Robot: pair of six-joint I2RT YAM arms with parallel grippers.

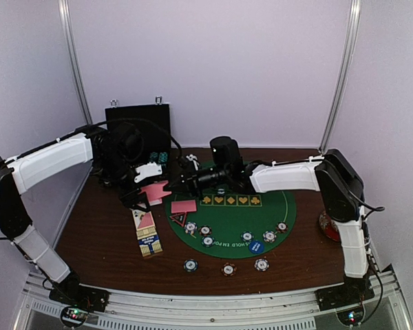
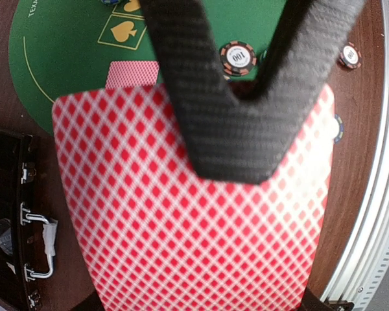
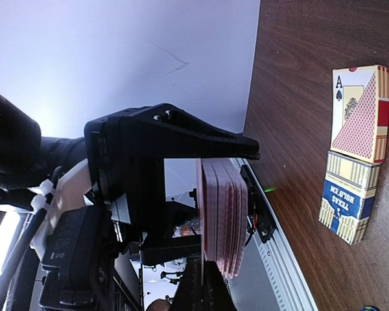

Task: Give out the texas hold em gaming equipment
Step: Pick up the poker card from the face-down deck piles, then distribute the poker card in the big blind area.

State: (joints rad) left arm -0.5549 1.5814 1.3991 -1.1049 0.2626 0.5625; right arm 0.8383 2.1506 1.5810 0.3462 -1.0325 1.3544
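My left gripper (image 1: pixel 143 194) is shut on a deck of pink-backed cards (image 1: pixel 155 190), held above the table left of the green mat. The deck (image 2: pixel 181 220) fills the left wrist view and hides the left gripper (image 2: pixel 201 288). My right gripper (image 1: pixel 173 183) reaches in from the right; its black finger (image 2: pixel 233 129) lies on the top card. In the right wrist view the deck (image 3: pixel 223 217) is edge-on, and the right gripper (image 3: pixel 204 288) is shut on the edge of its outermost card. One card (image 1: pixel 184 205) lies on the mat. Several chips (image 1: pixel 247 237) lie on the mat.
The green mat (image 1: pixel 282 206) covers the table's middle. More chips (image 1: pixel 228 269) lie near the front edge, and a blue button (image 1: pixel 257 247) lies on the mat. Two card boxes (image 1: pixel 146 234) lie left of the mat. The open black case (image 1: pixel 138 127) stands at the back left.
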